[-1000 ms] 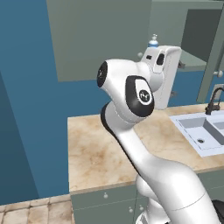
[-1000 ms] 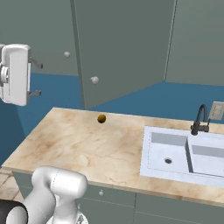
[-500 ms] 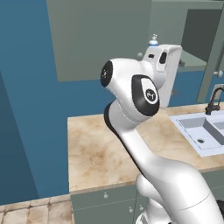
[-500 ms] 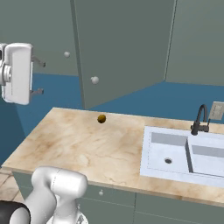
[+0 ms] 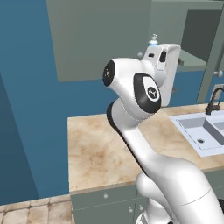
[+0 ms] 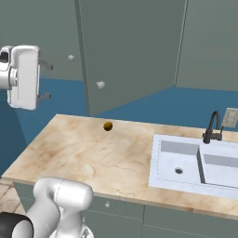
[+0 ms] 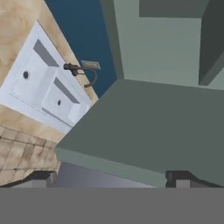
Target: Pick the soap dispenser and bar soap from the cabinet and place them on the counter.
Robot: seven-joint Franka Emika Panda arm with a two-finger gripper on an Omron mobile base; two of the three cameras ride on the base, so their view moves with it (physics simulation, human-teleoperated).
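From the left base, the soap dispenser [image 5: 153,42] peeks above the raised white hand, inside the cabinet [image 5: 105,35]. From the right base, the gripper [image 6: 45,81], jaws spread and empty, hangs above the counter [image 6: 88,153]. The hand view looks past the cabinet door's edge toward the sink [image 7: 41,92].

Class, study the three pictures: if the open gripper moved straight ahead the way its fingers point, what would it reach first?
Most likely the grey-green cabinet: in the hand view its flat panel lies right ahead of the open gripper. How far off it is, I cannot tell.
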